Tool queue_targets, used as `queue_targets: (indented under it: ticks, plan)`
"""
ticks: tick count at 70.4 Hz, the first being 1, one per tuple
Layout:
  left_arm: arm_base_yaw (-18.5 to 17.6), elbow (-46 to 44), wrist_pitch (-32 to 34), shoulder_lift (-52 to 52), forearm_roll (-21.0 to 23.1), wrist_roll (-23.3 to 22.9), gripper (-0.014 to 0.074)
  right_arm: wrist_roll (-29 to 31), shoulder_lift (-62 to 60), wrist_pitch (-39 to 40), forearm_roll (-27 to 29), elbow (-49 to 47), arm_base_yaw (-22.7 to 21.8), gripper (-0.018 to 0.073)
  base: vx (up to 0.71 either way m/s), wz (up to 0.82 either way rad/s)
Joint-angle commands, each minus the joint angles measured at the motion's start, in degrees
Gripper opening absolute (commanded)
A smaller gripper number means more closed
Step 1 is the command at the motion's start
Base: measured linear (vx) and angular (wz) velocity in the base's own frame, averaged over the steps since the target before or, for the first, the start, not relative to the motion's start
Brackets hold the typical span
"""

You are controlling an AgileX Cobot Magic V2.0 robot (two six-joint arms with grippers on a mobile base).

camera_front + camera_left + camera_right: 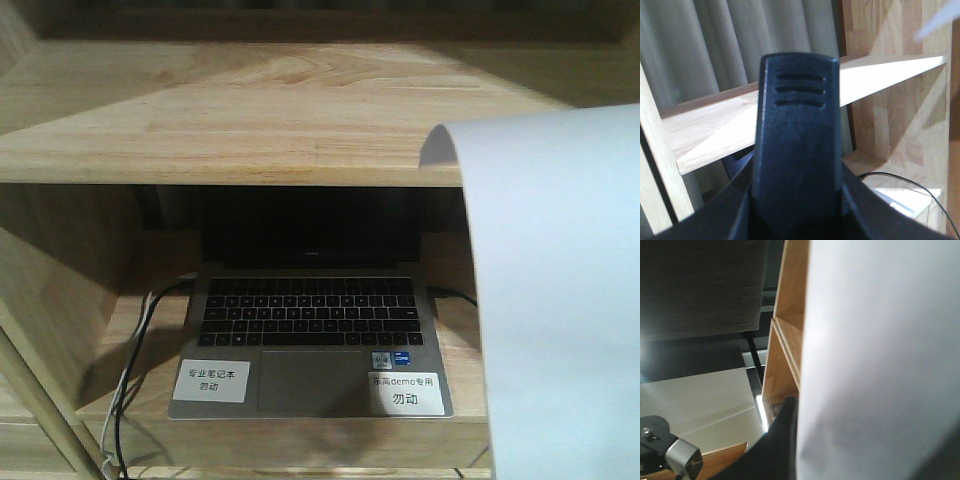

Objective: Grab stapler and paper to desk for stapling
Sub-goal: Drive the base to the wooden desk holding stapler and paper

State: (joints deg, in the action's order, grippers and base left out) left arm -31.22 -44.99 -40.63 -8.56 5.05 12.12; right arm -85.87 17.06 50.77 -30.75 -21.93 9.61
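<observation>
The black stapler (797, 125) fills the middle of the left wrist view, standing on end with three grooves near its top. My left gripper (797, 205) is shut on its lower part, with dark fingers (725, 212) pressing on both sides. The white paper (560, 300) hangs upright at the right of the front view, its top edge curled over. In the right wrist view the paper (880, 365) covers the right half, and my right gripper (797, 445) is shut on its edge; only one black finger (775, 450) shows. The desk is out of view.
A light wood shelf unit (250, 130) stands straight ahead. An open laptop (310, 320) with two white labels sits on its lower shelf. Cables (130, 370) hang off the left of that shelf. Grey curtains (715, 45) hang behind the shelf board (710, 122).
</observation>
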Motion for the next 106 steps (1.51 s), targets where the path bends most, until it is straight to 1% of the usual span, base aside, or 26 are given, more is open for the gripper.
queue_targets:
  ticks: [1,84,106]
  plan:
    - [-0.1,-1.4,6.7,-1.1,0.6,0.0,-0.0006,0.1,0.7,0.6,1.1,-1.7,-0.5,-0.0007,0.0,0.0]
    - [-0.1,-1.4,6.7,-1.1,0.6,0.0,-0.0006,0.5,0.7,1.0,1.1,-1.7,-0.5,-0.0007,0.0,0.0]
    - [-0.1,-1.4,6.7,-1.1,0.5,0.0,-0.0006,0.5,0.7,1.0,1.1,-1.7,-0.5,-0.0007,-0.04,0.14]
